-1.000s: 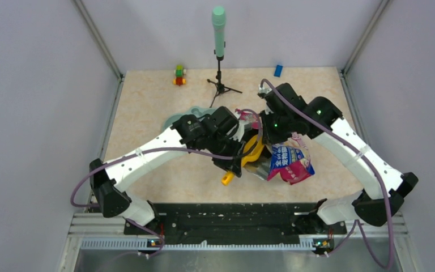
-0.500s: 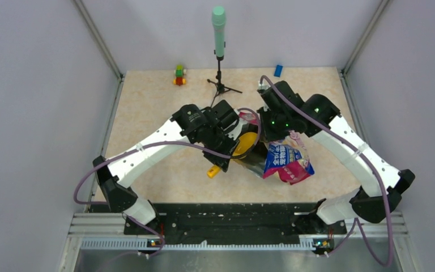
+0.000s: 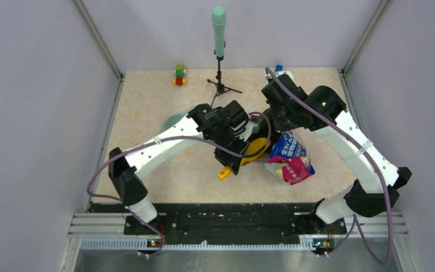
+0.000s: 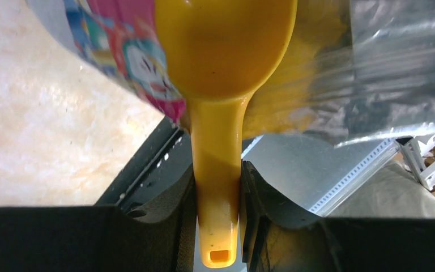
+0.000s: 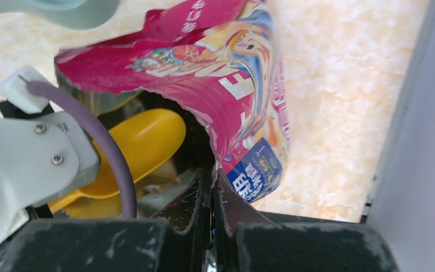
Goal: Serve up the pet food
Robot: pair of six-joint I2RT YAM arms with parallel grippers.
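My left gripper (image 3: 239,158) is shut on the handle of an orange-yellow scoop (image 3: 255,150), whose bowl reaches into the open mouth of the pink-blue-silver bag (image 3: 290,157). In the left wrist view the handle (image 4: 218,187) is pinched between both fingers, and the bowl (image 4: 224,51) lies against the bag's silver lining (image 4: 385,68). My right gripper (image 5: 212,190) is shut on the torn top edge of the bag (image 5: 238,85) and holds it up, with the scoop (image 5: 144,141) just left of it. The pet food is hidden; no kibble shows.
A teal bowl (image 3: 175,120) sits behind the left arm, and its rim (image 5: 62,8) shows in the right wrist view. A green microphone on a stand (image 3: 219,34), stacked toy blocks (image 3: 179,75) and a blue block (image 3: 278,68) stand along the back.
The left arm is nearly where it was, with the scoop's bowl still in the bag's mouth. The right arm has pulled the bag's top up and back, so the bag stands more bunched.
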